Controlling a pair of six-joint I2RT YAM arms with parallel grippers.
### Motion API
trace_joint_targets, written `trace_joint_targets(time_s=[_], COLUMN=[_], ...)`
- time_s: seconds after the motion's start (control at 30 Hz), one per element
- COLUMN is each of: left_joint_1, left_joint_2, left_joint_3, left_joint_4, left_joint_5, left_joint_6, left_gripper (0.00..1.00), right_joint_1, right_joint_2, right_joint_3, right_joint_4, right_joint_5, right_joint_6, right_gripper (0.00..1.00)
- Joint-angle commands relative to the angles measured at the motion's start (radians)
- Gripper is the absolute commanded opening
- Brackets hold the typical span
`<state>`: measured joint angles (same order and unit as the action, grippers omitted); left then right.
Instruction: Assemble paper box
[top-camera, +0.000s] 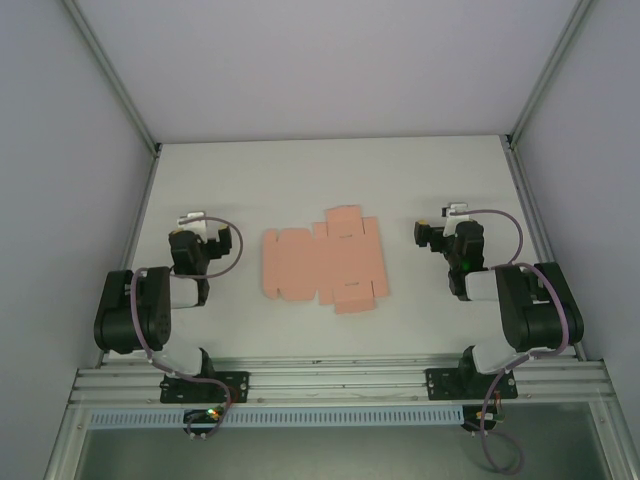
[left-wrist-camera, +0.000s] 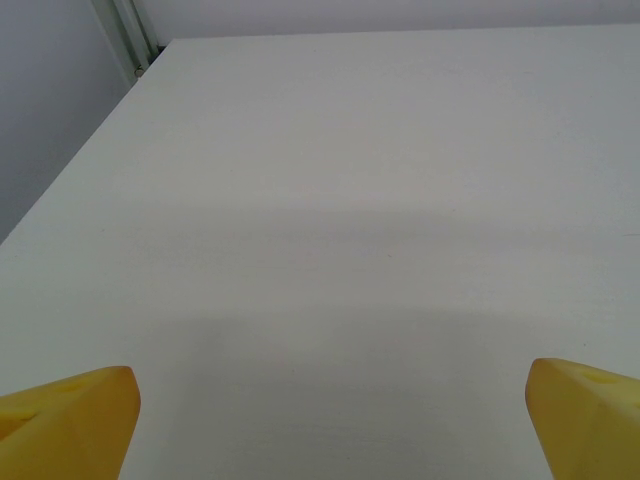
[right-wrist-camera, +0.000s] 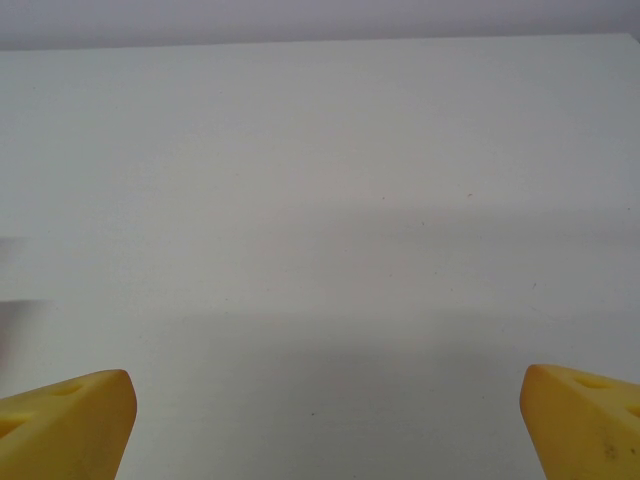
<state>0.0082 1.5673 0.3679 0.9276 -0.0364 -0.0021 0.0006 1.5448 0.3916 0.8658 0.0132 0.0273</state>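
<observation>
The paper box (top-camera: 325, 262) is a flat, unfolded, salmon-pink die-cut sheet lying on the white table (top-camera: 300, 170), about midway between the 2 arms and touching neither. Its long axis runs left to right across the table, parallel to the near edge. One group of flaps juts toward the far wall and another toward the arms. The left end has rounded corners, and the right end is stepped.

The table is matte and pale. Light grey wall panels close it in on 3 sides, with aluminium posts (top-camera: 110, 75) in the corners. A slotted aluminium rail (top-camera: 340, 375) along the near edge carries both arm bases.

The left gripper (left-wrist-camera: 328, 420) hangs over bare table to the left of the sheet. Its yellow fingertips (left-wrist-camera: 70, 420) are spread wide to opposite corners of the left wrist view, with nothing between them. The right gripper (right-wrist-camera: 325, 420) sits to the right of the sheet, its yellow fingertips (right-wrist-camera: 585, 420) equally wide and empty.

In both wrist views the lower edge of the frame cuts the fingertips off. From above, the black wrist housings and looping cables (top-camera: 235, 245) cover the fingers. The sheet's creases are faint, and their exact layout is hard to read. A blurred grey patch at the left edge of the right wrist view cannot be identified.
</observation>
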Motion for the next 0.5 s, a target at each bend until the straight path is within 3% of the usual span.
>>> trace_joint_targets(time_s=[0.0,0.47], left_joint_1=[0.005,0.002], left_joint_2=[-0.001,-0.003], left_joint_3=[0.023,0.022], left_joint_4=[0.001,0.007], left_joint_5=[0.015,0.010], left_joint_6=[0.024,0.024], left_gripper=[1.00,1.00], right_joint_1=[-0.004,-0.002], right_joint_2=[-0.002,-0.002], right_joint_3=[0.015,0.013], right_joint_4=[0.027,0.029], right_joint_5=[-0.019,-0.018], right_joint_6=[0.008,0.006], right_gripper=[1.00,1.00])
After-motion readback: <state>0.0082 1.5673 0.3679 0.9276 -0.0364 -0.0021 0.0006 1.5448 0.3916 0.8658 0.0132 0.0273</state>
